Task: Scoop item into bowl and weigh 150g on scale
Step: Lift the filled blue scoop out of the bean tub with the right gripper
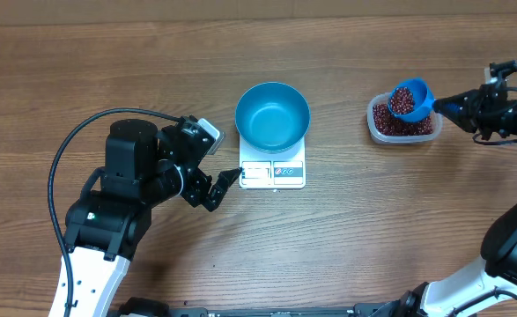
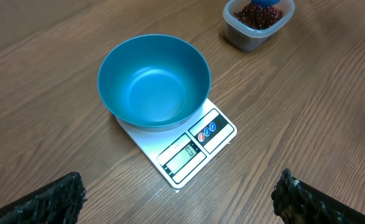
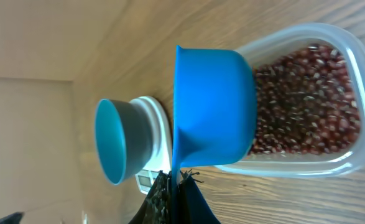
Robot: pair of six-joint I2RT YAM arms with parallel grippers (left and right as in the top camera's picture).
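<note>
The empty blue bowl (image 1: 273,115) (image 2: 153,80) (image 3: 112,142) sits on the white scale (image 1: 274,172) (image 2: 191,147) (image 3: 159,134) at the table's middle. Dark red-brown beans (image 1: 390,121) (image 3: 306,99) (image 2: 257,14) fill a clear tub (image 1: 403,130) (image 3: 331,165) to the right. My right gripper (image 1: 454,107) (image 3: 177,186) is shut on the handle of a blue scoop (image 1: 409,99) (image 3: 213,115), which hangs over the tub with beans in it. My left gripper (image 1: 225,183) (image 2: 179,196) stands open just left of the scale's front, nothing between its fingers.
Bare wooden tabletop (image 1: 372,229) lies all around the scale and tub. The left arm's body (image 1: 126,185) and its black cable (image 1: 82,141) occupy the left front; the right arm (image 1: 513,238) runs down the right edge.
</note>
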